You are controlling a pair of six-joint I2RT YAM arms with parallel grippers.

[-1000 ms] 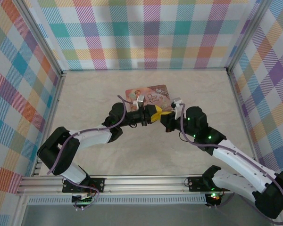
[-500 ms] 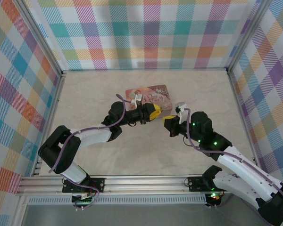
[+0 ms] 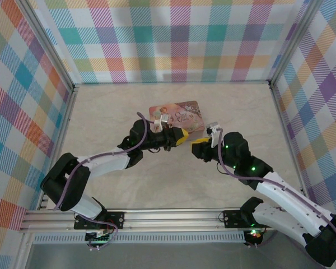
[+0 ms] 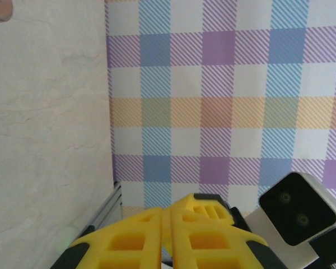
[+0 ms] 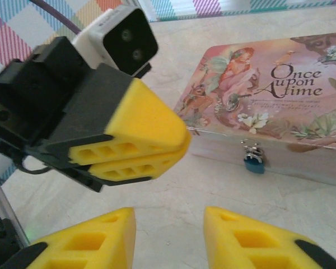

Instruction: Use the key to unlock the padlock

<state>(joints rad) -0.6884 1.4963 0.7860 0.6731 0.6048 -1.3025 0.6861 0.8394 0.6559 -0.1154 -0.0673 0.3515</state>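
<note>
Quick update from a second ago: my two grippers were nose to nose in front of the tin. Since then the right one has backed off toward its own side and popped open.

Going left to right. My left gripper hangs at the front edge of the pink tin, tips pointing right. From the right wrist camera its yellow fingers are squeezed flat together with only a thin seam between them. The left wrist view of them matches. Is the key pinched in that seam? Honestly can't tell, it's too small for these views.

The padlock, with its little blue body, hangs from the latch on the tin's front wall. It's off to the right of the left fingertips and apart from both grippers.

My right gripper sits just right of the left one, near it but not touching. Its jaws are spread with a clear gap, holding nothing, and they point toward the tin's front.
</note>
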